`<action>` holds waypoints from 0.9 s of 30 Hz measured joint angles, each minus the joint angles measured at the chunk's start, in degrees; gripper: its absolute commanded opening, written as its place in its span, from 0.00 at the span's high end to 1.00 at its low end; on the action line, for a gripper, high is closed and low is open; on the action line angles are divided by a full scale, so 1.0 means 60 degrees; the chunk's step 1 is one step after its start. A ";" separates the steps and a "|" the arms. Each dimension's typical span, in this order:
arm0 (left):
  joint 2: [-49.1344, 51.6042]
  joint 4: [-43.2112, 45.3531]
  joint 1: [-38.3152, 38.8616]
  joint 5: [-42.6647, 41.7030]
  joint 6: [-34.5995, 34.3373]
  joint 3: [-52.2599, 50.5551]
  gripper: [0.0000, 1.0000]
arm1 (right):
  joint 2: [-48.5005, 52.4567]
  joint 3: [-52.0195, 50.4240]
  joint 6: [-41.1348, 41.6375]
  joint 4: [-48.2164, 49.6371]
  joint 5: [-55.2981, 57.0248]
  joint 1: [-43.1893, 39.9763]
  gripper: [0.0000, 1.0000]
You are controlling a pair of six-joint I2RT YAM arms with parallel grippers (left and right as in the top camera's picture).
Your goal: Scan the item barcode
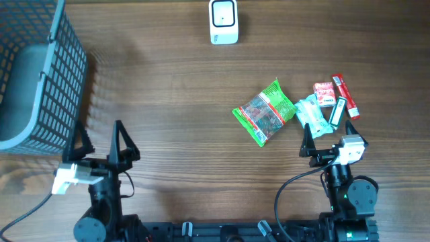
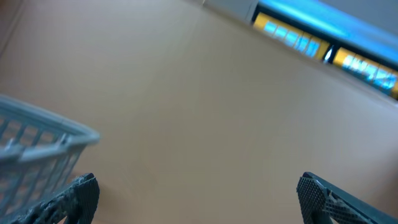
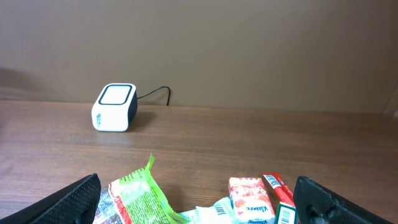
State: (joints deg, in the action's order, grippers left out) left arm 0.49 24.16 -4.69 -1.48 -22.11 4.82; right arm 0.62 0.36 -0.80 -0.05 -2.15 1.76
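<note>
**Light, crinkly goods wait by the right arm; both grippers empty**

At the far left stands a grey mesh basket (image 1: 67, 74), playing no part yet. Just right of it the left gripper (image 1: 100, 131) hovers over bare table (image 1: 168, 101), its 2 fingers spread wide with nothing between them.

The scanner (image 1: 223, 21), a small white block with a dark window on top, sits at the far edge near the middle, well apart from everything else.

Right of centre lie the items. The green packet (image 1: 264, 113) lies flat. It looks like a thin foil pouch: light, soft, slippery and noisy. A pinch on a sealed end seam should hold better than one across its puffy middle.

Just beside it is a pale packet (image 1: 313, 114), equally soft; the right wrist view shows a barcode on its upper face. A pink box (image 1: 325, 93) and a red bar (image 1: 344, 91) look stiffer and should take a squeeze across their narrow sides.

The right gripper (image 1: 328, 131) hangs at the near edge of this cluster, fingers spread, touching nothing.
</note>
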 measured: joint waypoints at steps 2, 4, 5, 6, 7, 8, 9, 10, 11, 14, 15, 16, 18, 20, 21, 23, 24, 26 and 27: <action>-0.0004 -0.0168 0.0004 0.0022 0.0000 -0.0412 0.00 | 0.0000 0.0000 0.0000 0.0000 0.0000 0.0000 0.00; -0.0007 -0.1027 0.0000 0.0058 0.0000 -0.0572 0.00 | 0.0000 0.0000 0.0000 0.0004 0.0000 0.0000 0.00; -0.0007 -0.1555 0.0000 0.0055 0.0004 -0.0623 0.00 | 0.0000 0.0000 0.0000 0.0004 0.0000 0.0000 0.00; -0.0004 -0.2466 0.0000 0.0098 0.0004 -0.0674 0.00 | 0.0000 0.0000 0.0000 0.0004 0.0000 0.0000 0.00; 0.0004 -0.2903 0.0000 0.0127 0.0004 -0.0725 0.00 | 0.0000 0.0000 0.0000 0.0000 0.0000 0.0000 0.00; 0.0004 -0.3628 0.0000 0.0138 0.0004 -0.0736 0.00 | 0.0000 0.0000 0.0004 0.0004 0.0000 0.0000 0.00; 0.0004 -0.4102 0.0004 0.0160 0.0033 -0.0739 0.00 | 0.0000 0.0000 0.0000 0.0000 0.0000 0.0000 0.00; 0.0004 -0.4535 0.0000 0.0168 0.0091 -0.0743 0.00 | 0.0000 0.0000 0.0000 0.0000 0.0000 0.0000 0.00; 0.0022 -0.4666 0.0000 0.0186 0.0357 -0.0739 0.00 | 0.0000 0.0000 0.0000 0.0000 0.0000 0.0000 0.00; 0.0022 -0.4670 0.0004 0.0149 0.1198 -0.0739 0.00 | 0.0000 0.0000 0.0000 0.0000 0.0000 0.0000 0.00; 0.0022 -0.4670 0.0004 0.0117 0.1672 -0.0739 0.00 | 0.0000 0.0000 0.0000 0.0000 0.0000 0.0000 0.00; 0.0022 -0.4670 0.0000 0.0117 0.1902 -0.0739 0.00 | 0.0000 0.0000 0.0000 0.0000 0.0000 0.0000 0.00; 0.0022 -0.4670 0.0000 0.0106 0.2339 -0.0739 0.00 | 0.0000 0.0000 0.0000 0.0000 0.0000 0.0000 0.00; 0.0022 -0.4666 0.0000 -0.0022 0.2747 -0.0739 0.00 | 0.0000 0.0000 0.0000 0.0000 0.0000 0.0000 0.00; 0.0022 -0.4648 0.0000 -0.0117 0.3013 -0.0739 0.00 | 0.0000 0.0000 0.0000 0.0000 0.0000 0.0000 0.00; 0.0022 -0.4637 0.0004 -0.0259 0.3359 -0.0739 0.00 | 0.0000 0.0000 0.0000 0.0000 0.0000 0.0000 0.00; 0.0022 -0.4637 0.0000 -0.0277 0.3479 -0.0739 0.00 | 0.0000 0.0000 0.0000 0.0000 0.0000 0.0000 0.00; 0.0022 -0.4637 0.0000 -0.0277 0.3581 -0.0739 0.00 | 0.0000 0.0000 0.0000 0.0000 0.0000 0.0000 0.00; 0.0022 -0.4637 0.0004 -0.0277 0.3614 -0.0739 0.00 | 0.0000 0.0000 0.0000 0.0000 0.0000 0.0000 0.01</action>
State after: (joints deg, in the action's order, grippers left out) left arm 0.62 -3.66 -4.67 -3.14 -0.43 0.38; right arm 0.62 0.36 -0.80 -0.05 -2.15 1.76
